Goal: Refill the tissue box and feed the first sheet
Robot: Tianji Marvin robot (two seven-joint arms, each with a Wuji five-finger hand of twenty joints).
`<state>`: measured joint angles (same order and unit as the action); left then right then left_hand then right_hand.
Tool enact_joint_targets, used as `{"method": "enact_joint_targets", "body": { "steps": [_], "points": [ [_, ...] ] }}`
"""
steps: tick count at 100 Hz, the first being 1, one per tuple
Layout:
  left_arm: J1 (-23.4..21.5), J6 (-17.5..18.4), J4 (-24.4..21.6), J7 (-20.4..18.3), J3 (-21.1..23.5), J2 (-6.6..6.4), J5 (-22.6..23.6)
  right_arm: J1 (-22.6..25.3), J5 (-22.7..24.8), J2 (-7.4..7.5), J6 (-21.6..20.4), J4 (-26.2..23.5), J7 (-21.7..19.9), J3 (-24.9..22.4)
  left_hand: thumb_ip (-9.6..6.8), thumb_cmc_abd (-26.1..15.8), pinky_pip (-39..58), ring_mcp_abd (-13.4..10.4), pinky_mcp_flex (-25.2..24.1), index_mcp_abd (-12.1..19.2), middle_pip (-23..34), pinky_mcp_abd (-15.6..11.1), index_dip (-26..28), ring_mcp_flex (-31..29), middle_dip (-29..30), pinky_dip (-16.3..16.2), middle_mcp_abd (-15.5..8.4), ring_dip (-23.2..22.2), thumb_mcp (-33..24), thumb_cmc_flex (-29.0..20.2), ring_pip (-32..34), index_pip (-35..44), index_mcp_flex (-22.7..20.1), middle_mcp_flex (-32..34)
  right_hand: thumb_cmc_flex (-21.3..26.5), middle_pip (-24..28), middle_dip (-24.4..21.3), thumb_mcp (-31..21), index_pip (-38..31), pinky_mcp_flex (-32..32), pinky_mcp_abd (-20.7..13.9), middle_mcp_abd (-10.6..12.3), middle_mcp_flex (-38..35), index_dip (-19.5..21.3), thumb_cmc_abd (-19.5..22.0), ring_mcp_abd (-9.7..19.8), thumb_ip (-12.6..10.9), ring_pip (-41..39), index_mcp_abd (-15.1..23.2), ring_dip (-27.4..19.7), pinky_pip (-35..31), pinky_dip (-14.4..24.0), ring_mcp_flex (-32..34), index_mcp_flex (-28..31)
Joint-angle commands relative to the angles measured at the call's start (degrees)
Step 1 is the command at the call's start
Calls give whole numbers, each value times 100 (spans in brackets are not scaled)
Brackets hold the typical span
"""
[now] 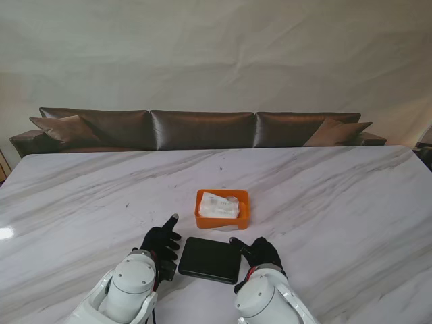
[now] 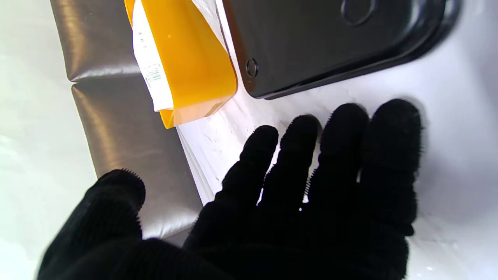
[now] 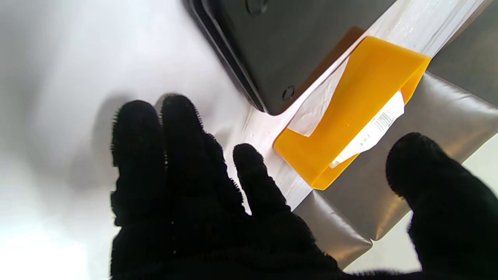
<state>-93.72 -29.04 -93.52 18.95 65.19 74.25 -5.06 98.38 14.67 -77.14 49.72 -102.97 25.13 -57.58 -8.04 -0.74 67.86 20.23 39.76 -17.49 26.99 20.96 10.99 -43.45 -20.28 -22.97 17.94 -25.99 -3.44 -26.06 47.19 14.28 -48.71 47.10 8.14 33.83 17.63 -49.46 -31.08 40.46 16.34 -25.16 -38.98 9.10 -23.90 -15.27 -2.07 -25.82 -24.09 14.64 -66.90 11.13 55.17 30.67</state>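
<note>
Refill appears not started: tissue pack [image 1: 219, 205] sits in orange tray [image 1: 202, 220] beyond both hands; black box [image 1: 210, 259] lies between spread, empty left hand [image 1: 160, 241] and right hand [image 1: 260, 252].

Marble table [image 1: 324, 202] (white, grey-veined): orange tray [image 1: 223, 217], black lid [image 1: 210, 259].

I see a white marble table [image 1: 324, 196] with grey veins filling the lower half of my stand view. Past its far edge stands a dark brown leather sofa [image 1: 202, 129] with a cushion [image 1: 66, 129] at each end. Behind it hangs a creased, pale backdrop [image 1: 216, 54]. Light glares off the table's left edge.
</note>
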Motion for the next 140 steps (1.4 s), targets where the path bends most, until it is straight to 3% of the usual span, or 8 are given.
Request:
{"method": "enact_joint_targets", "body": {
  "steps": [1, 67, 109, 140],
  "points": [
    [-176, -77, 135, -99, -39, 9, -75, 55, 8, 11, 15, -21, -124, 25, -121, 112, 293, 853, 211, -349, -113, 128, -105, 232, 92, 10, 466, 181, 74, -20, -844, -96, 120, -58, -22, 101, 85, -38, 25, 161, 129, -196, 80, -48, -9, -310, -52, -87, -249, 24, -25, -102, 113, 26],
    [172, -57, 436, -258, -414, 38, -181, -358, -465, -72, -133, 186, -179, 188, -113, 93, 253, 849, 162, -331, -140, 137, -141, 295, 102, 117, 455, 198, 84, -16, -879, -171, 117, -106, -17, 68, 63, -76, 30, 172, 132, -173, 47, -57, 0, -320, -48, -103, -227, 19, -53, -180, 102, 55],
    [404, -244, 581, -640, -486, -49, -18, -774, -711, -126, -219, 587, -197, 180, -123, 92, 254, 858, 148, -304, -127, 166, -141, 294, 96, 127, 451, 196, 80, 4, -877, -175, 130, -104, -33, 19, 44, -70, 21, 164, 139, -145, 90, -53, 1, -343, -37, -119, -76, 29, -55, -207, 77, 71],
    [519, -407, 734, -770, -485, -89, 217, -860, -548, -29, -115, 527, -408, 109, -128, 89, 290, 845, 145, -185, -140, 185, -138, 307, 103, 110, 436, 198, 75, 24, -884, -172, 144, -99, -82, -3, 42, -19, 87, 176, 139, -153, 225, -76, 17, -365, -43, -199, 6, 67, -75, -215, 60, -35]
  ]
}}
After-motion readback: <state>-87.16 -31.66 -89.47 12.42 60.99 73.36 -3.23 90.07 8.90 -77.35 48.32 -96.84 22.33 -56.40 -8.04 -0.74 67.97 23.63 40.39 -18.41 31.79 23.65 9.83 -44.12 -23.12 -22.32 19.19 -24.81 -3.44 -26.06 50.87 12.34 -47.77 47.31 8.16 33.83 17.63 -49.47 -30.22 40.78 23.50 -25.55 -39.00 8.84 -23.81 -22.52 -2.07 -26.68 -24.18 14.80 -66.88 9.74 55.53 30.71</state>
